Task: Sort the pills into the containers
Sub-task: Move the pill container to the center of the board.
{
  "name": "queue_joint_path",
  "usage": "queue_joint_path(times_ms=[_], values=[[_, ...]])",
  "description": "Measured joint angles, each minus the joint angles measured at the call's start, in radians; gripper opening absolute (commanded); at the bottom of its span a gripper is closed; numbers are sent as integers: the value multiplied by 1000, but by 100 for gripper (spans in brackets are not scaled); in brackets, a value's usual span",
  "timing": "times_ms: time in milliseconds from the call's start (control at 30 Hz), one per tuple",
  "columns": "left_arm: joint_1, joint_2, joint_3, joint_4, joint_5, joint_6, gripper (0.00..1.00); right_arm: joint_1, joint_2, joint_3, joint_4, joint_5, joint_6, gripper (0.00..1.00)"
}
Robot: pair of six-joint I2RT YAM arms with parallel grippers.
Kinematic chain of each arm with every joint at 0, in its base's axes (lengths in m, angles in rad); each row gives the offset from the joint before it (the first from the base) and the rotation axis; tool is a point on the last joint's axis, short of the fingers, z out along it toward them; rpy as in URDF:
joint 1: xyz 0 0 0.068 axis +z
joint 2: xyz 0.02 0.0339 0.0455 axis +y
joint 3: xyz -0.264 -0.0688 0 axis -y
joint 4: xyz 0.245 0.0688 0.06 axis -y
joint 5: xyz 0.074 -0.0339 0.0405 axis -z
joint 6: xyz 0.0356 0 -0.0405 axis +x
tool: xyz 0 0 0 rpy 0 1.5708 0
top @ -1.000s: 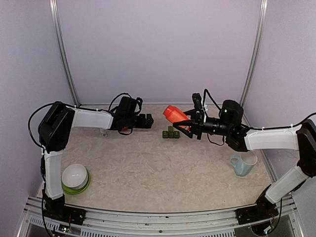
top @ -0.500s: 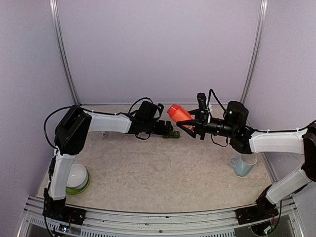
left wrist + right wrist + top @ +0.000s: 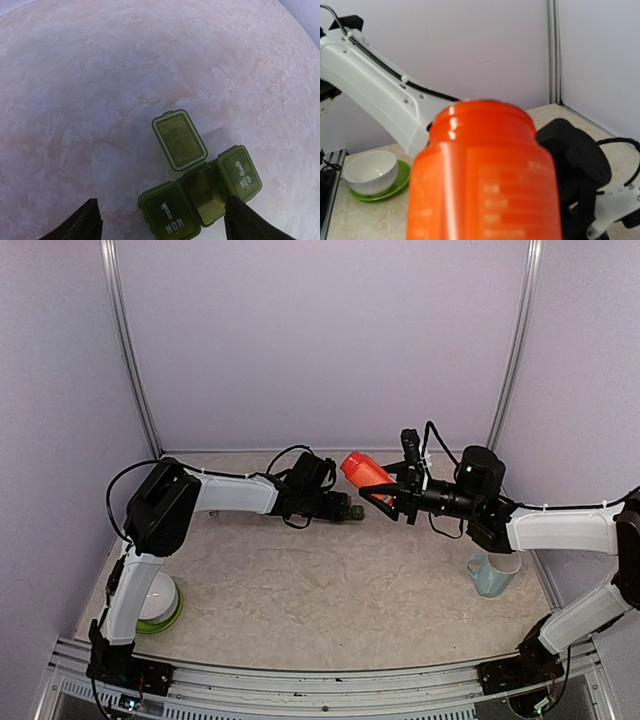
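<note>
- Left gripper: the jaws are spread wide and nothing is being held. The dark green pill organizer is being straddled, lying on the table between the two fingers.
- The middle lid is flipped open, away from the gripper. The MON and WED lids are shut.
- Right gripper: an orange bottle is being gripped, tilted, with its top pointing beyond the fingertips toward the organizer. It cannot be told whether the bottle is capped.
- No pills are being seen.
- Risks, as judged:
  - The light organizer could be shoved or tipped if one finger lands first.
  - The open lid could be knocked shut.
  - Pills could be scattered if the bottle is tipped off the single open cell.
</note>
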Motion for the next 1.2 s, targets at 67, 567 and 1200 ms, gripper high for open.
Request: queue_joint_path(times_ms=[67,567,1200], values=[[0,14,16,-3,-5,0,78,0,0,0,0,0,0,11],[0,65,63,-41,-32,-1,57,-2,0,-4,0,1,-11,11],[0,3,-38,-31,-24,0,40,-2,0,-4,0,-3,-11,12]])
